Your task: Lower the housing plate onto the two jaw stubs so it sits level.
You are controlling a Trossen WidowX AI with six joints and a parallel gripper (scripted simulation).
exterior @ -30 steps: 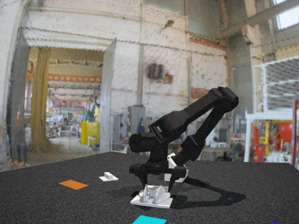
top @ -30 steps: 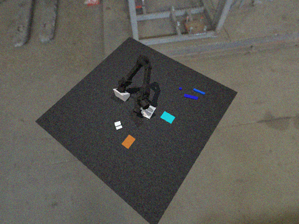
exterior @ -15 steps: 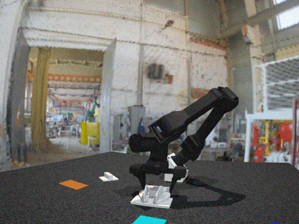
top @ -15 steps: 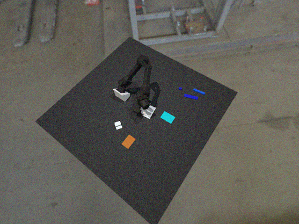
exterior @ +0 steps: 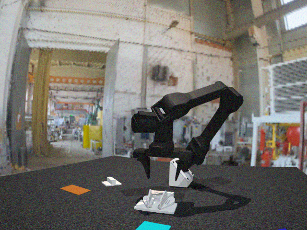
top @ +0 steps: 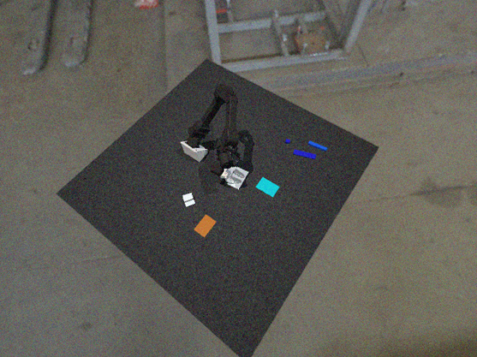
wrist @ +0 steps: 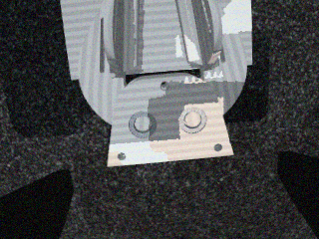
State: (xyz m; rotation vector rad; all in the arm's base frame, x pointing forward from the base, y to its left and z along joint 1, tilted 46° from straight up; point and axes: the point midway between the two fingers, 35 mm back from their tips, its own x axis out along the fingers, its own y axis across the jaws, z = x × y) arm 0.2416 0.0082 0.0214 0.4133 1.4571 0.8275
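The housing plate (wrist: 164, 131) (exterior: 169, 193) is pale, with two round rings and small corner holes. It lies over the rear ends of the two jaws and looks about level; any small gap under it is too small to tell. The left jaw (wrist: 116, 45) and the right jaw (wrist: 199, 37) point away from it, and they stand up as fins in the exterior view. All sit on a white base (exterior: 168, 210). My gripper (exterior: 162, 178) (wrist: 175, 171) is open and empty, above the assembly, with its fingertips apart from the housing plate on both sides.
A white sloped block (top: 193, 151) (exterior: 174, 181) stands close behind the gripper. A small white block on a plate (exterior: 111, 181) (top: 188, 199), an orange patch (top: 205, 225) (exterior: 75, 189) and a cyan patch (top: 268, 186) (exterior: 153, 225) lie around. Blue bars (top: 304, 154) (top: 317, 145) lie farther off.
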